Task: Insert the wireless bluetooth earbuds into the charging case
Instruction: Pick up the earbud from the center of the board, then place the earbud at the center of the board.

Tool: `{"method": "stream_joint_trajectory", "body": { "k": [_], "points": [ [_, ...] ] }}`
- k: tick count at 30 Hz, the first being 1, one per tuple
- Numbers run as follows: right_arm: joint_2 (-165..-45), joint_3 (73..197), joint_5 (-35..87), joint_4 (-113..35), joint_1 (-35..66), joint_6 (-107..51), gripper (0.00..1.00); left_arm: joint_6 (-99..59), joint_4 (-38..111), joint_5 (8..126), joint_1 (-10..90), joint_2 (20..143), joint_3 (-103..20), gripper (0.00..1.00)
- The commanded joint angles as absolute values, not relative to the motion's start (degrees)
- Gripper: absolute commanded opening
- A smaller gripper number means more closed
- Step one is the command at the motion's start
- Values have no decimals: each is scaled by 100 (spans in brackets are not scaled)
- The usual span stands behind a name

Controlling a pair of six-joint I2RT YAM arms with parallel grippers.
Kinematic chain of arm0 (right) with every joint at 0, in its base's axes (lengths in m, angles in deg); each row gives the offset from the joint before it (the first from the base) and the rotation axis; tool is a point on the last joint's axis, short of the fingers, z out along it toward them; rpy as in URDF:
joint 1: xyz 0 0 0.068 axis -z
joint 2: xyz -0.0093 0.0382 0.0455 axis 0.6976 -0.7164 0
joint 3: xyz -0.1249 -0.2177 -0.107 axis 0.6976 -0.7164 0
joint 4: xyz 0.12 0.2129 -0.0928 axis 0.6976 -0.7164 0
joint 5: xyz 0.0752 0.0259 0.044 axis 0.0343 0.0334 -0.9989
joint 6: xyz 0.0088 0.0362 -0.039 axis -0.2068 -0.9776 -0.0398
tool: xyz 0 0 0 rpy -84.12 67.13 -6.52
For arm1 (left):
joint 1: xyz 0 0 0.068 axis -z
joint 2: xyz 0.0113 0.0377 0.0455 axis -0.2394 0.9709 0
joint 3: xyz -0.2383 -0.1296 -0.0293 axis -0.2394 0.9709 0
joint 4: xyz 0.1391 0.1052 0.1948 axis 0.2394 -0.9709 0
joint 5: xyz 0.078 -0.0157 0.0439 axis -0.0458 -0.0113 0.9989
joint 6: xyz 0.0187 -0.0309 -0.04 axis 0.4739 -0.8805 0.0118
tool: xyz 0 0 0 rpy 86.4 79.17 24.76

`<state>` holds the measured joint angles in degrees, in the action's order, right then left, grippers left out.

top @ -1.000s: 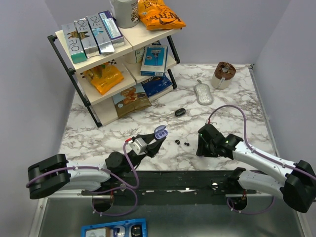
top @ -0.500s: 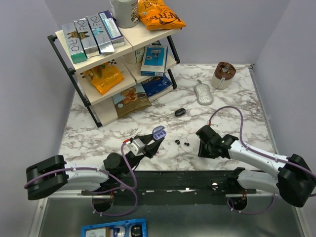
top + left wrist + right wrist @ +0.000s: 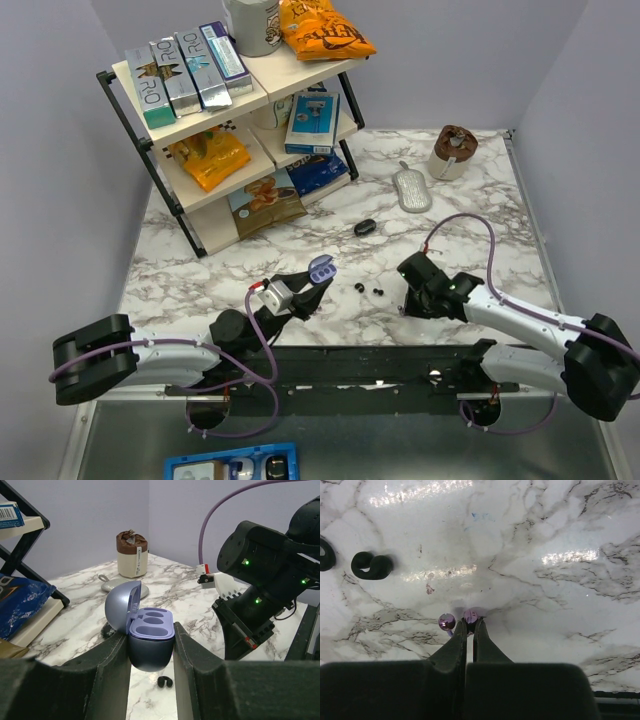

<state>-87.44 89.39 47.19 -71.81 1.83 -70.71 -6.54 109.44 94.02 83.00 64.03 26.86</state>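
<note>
While the top view hides its fingertips, the right wrist view shows the right gripper [image 3: 470,624] nearly closed, pinching a purple earbud [image 3: 471,614] at frame centre, with open marble table [image 3: 555,535] rightward; the left gripper [image 3: 150,650] clamps the open charging case [image 3: 151,630].

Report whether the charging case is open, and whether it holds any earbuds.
Open and empty: the charging case has its lid tipped back and all three wells bare.

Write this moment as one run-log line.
left gripper: holds charging case, open, empty | right gripper: pinching purple piece on table | black pieces: loose
</note>
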Motion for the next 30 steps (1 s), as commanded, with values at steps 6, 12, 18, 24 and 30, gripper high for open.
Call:
{"method": "stream_joint_trajectory", "body": {
  "k": [6, 12, 18, 24, 30],
  "points": [
    [-8139, 9555, 4758, -7027, 187, -7229, 1, -713, 10951, 9497, 8337, 6069, 2692, 0],
    [-9227, 10592, 4952, -6702, 468, -7844, 1, -616, 10740, 9743, 8355, 5831, 2683, 0],
    [-10834, 11603, 4793, -6534, 1022, -7837, 1, -599, 10581, 9875, 8355, 5691, 2665, 0],
    [-11400, 11938, 4890, -6482, 1066, -7213, 1, -590, 10406, 9945, 8372, 5436, 2736, 0],
    [-11347, 11859, 4750, -6341, 1066, -6607, 1, -564, 10519, 9998, 8364, 5611, 2806, 0]
  ]
}}
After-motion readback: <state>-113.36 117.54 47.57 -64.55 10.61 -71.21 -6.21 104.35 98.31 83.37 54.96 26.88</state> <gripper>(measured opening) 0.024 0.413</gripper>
